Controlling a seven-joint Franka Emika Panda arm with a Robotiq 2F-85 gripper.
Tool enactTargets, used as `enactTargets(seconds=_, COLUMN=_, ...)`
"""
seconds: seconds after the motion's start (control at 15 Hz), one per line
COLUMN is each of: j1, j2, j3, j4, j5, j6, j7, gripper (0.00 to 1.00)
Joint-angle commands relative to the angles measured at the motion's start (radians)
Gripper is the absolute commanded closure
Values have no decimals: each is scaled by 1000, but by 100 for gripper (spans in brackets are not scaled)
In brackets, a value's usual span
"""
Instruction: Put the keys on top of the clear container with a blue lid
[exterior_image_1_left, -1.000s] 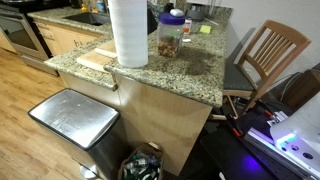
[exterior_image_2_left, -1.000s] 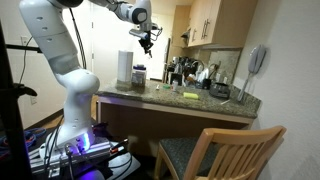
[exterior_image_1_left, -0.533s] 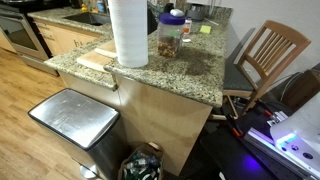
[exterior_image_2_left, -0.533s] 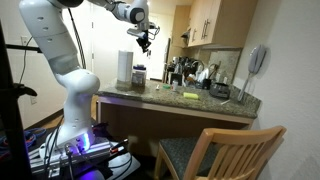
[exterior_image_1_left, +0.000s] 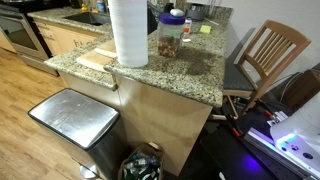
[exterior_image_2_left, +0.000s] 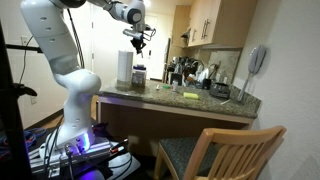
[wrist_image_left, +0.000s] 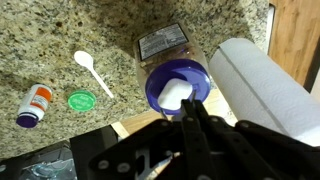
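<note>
**Claw (exterior_image_2_left: 138, 40) parked high over the blue-lid jar (exterior_image_2_left: 138, 75)**

The clear jar (exterior_image_1_left: 171, 35) stands on the granite bench (exterior_image_1_left: 200, 70) just beside the paper towel roll (exterior_image_1_left: 128, 30). In the wrist view the claw's (wrist_image_left: 190, 108) fingers look pinched together right over the blue lid (wrist_image_left: 160, 80). A small dark bit at their end looks like a fingertip (exterior_image_2_left: 139, 47), well clear of the lid. A white spoon (wrist_image_left: 93, 72), a green cap (wrist_image_left: 80, 100) and a pill bottle (wrist_image_left: 35, 105) lie on the bench nearby.

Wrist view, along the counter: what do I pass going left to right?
Orange pill bottle → white spoon → clear container with a blue lid → paper towel roll.
</note>
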Motion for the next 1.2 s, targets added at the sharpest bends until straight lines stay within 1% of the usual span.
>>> enactTargets(seconds=0.0, j1=11, j2=6, j3=-6, j4=14, j5=11, j6=-49, j7=-41, gripper=99)
enactTargets(seconds=0.13, j1=9, j2=12, j3=-3, j4=8, j5=0, j6=-70, j7=-41, gripper=99)
enactTargets(seconds=0.33, j1=38, j2=69, j3=-20, j4=30, j5=95, j6=-110, j7=-97, gripper=99)
enactTargets(seconds=0.47, j1=35, j2=100, j3=14, j4=43, j5=86, j6=-69, j7=-82, gripper=99)
enactTargets(seconds=0.53, j1=22, j2=55, j3=9, j4=7, j5=72, j6=-76, j7=-65, gripper=99)
enactTargets(seconds=0.6, j1=24, j2=66, j3=14, j4=10, j5=72, j6=-74, j7=-63, gripper=96)
enactTargets(seconds=0.67, j1=24, j2=68, j3=15, j4=10, j5=72, j6=-74, j7=-62, gripper=96)
enactTargets(seconds=0.73, j1=23, j2=67, j3=15, j4=10, j5=72, j6=-74, j7=-62, gripper=99)
enactTargets(seconds=0.8, j1=23, j2=79, j3=21, j4=19, j5=66, j6=-75, j7=-50, gripper=99)
enactTargets(seconds=0.93, j1=39, j2=93, j3=25, j4=31, j5=97, j6=-56, j7=-65, gripper=99)
enactTargets(seconds=1.13, j1=50, j2=138, j3=61, j4=65, j5=90, j6=18, j7=-42, gripper=99)
